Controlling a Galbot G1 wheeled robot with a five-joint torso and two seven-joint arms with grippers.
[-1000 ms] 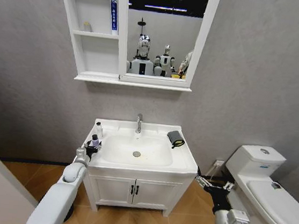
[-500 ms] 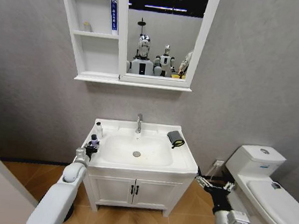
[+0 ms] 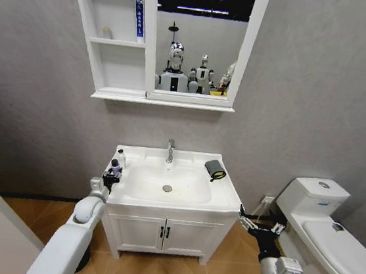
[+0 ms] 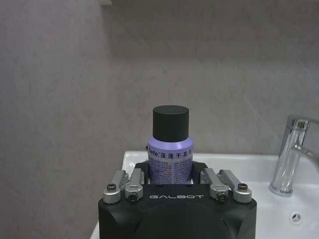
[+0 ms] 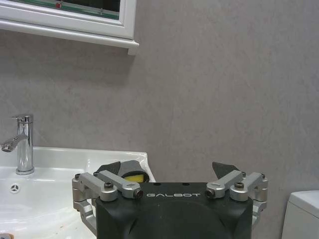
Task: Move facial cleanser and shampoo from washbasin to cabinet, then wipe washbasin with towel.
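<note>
- Left gripper [image 3: 110, 178]: positioned at the left edge of the washbasin [image 3: 226, 196], fingers pinching a small purple bottle [image 4: 170, 158] with a black cap. In the left wrist view the bottle stands upright between the fingers.
- A second small bottle [image 3: 121, 157], pale with a dark cap, stands on the washbasin's rear left corner, just behind the gripped bottle.
- Towel [image 3: 215, 170]: dark bundle with a yellow patch, lying on the washbasin's rear right corner, to the right of the chrome tap [image 3: 169, 151].
- Right gripper [image 3: 249, 222]: fingers spread, holding nothing, positioned off the washbasin's front right corner, between the vanity and the toilet [image 3: 330, 241].
- Cabinet [image 3: 117, 91]: wall-mounted above the washbasin. Its upper open shelf holds a blue and white tube [image 3: 139, 14] standing upright and a small pale item at the rear.
</note>
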